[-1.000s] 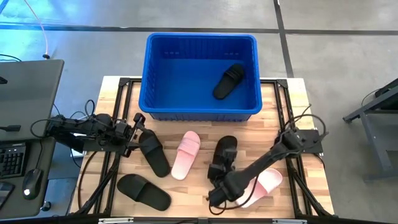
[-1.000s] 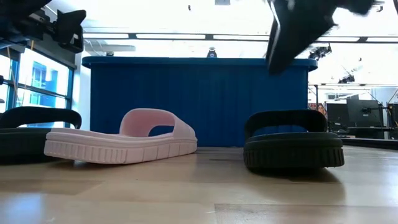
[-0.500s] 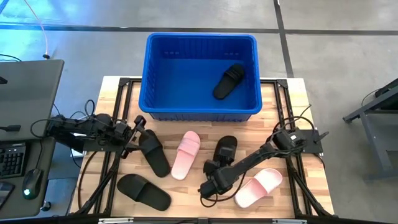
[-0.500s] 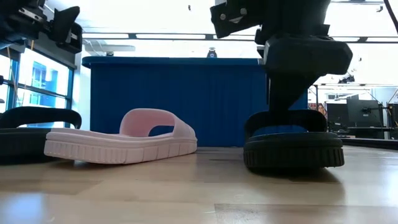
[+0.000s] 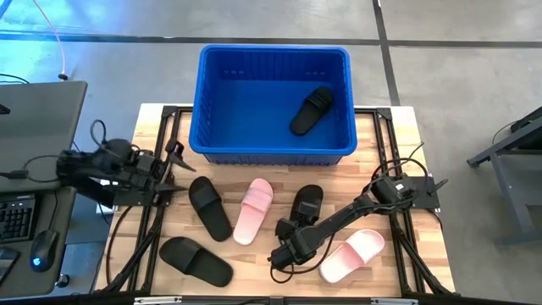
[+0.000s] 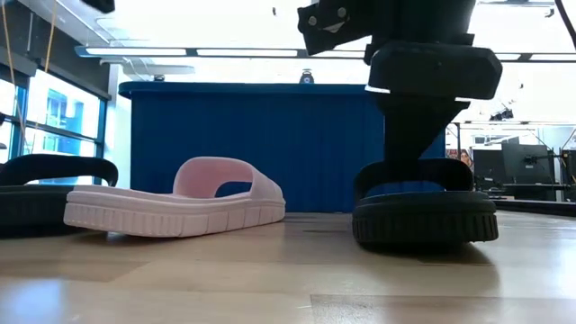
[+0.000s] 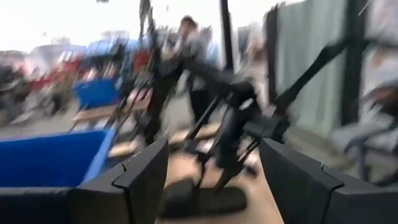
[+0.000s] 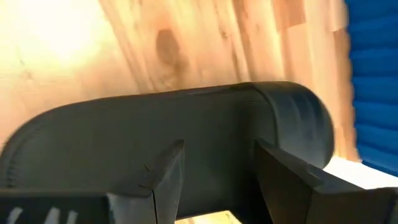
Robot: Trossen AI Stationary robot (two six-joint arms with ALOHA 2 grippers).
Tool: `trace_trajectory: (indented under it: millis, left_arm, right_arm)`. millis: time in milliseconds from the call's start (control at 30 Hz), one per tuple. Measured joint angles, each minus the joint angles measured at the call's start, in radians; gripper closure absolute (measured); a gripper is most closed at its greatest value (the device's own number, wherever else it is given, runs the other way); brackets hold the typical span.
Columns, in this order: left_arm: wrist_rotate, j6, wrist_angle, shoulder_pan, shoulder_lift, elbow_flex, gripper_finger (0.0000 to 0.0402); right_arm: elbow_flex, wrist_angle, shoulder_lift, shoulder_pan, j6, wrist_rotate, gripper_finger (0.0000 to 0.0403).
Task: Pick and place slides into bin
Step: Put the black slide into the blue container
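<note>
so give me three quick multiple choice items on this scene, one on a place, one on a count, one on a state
1. Where is the right gripper?
A. inside the bin
B. at a black slide in front of the bin
C. off the table

2. How many slides lie in the bin?
A. none
B. one
C. three

3. How does the left gripper stand?
A. open, holding nothing
B. shut on a pink slide
C. shut on the bin's rim

Answers: 1 B, it sits low at the black slide near the table's middle. 2 B, a single black slide in the bin. 3 A, its jaws are apart with nothing between them.
</note>
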Motion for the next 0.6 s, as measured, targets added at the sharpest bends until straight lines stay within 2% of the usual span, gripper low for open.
trace_trajectory:
  millis: [200,333,433,600]
  left_arm:
    - [-0.086,0.199,-0.366,0.000,0.372,0.386,0.0158]
    - [-0.201,0.229,-0.675,0.000,0.610,0.573,0.0158]
    - [-0.262,0.190,-0.786,-0.001,0.753,0.610,0.0158]
    - [-0.286,0.147,-0.778,-0.080,0.925,0.602,0.0158]
  right_arm:
    - [0.000,0.007,0.000,-0.017,-0.021,0.000,0.0222]
    - [0.000,0.004,0.000,-0.013,-0.010,-0.007,0.0222]
    - [0.000,0.004,0.001,-0.006,0.000,-0.010,0.0222]
    - [0.000,-0.003,0.028,-0.001,0.035,-0.002,0.0222]
